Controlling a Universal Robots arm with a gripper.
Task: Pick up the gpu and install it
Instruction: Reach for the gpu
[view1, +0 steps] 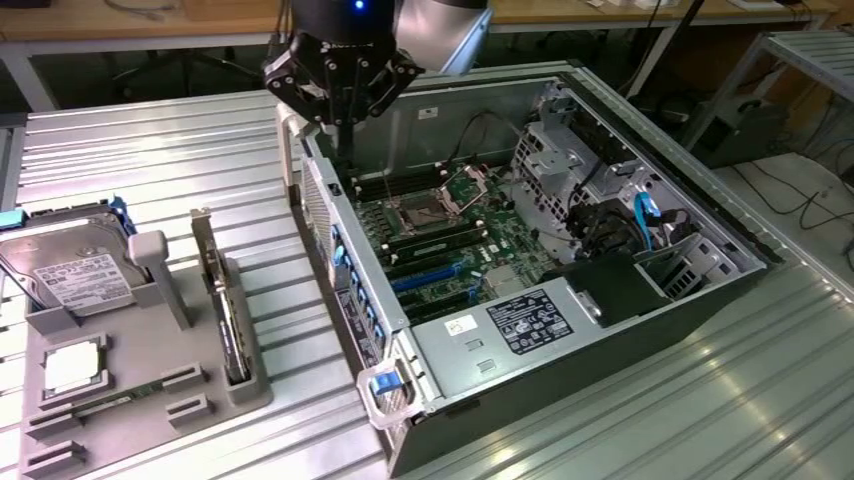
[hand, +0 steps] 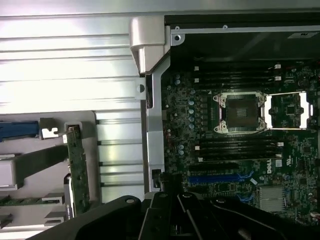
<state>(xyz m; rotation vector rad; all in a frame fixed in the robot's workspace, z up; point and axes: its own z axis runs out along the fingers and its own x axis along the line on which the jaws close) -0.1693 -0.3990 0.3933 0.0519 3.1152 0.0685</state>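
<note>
The exterior view looks down from high and well back, slanting across the ribbed worktop, with the open computer case on the exterior view's right. The wrist view rides just above the claw, close in and facing straight down over the case's edge. Both views share the motherboard — and the graphics card standing in its gray holder.
</note>
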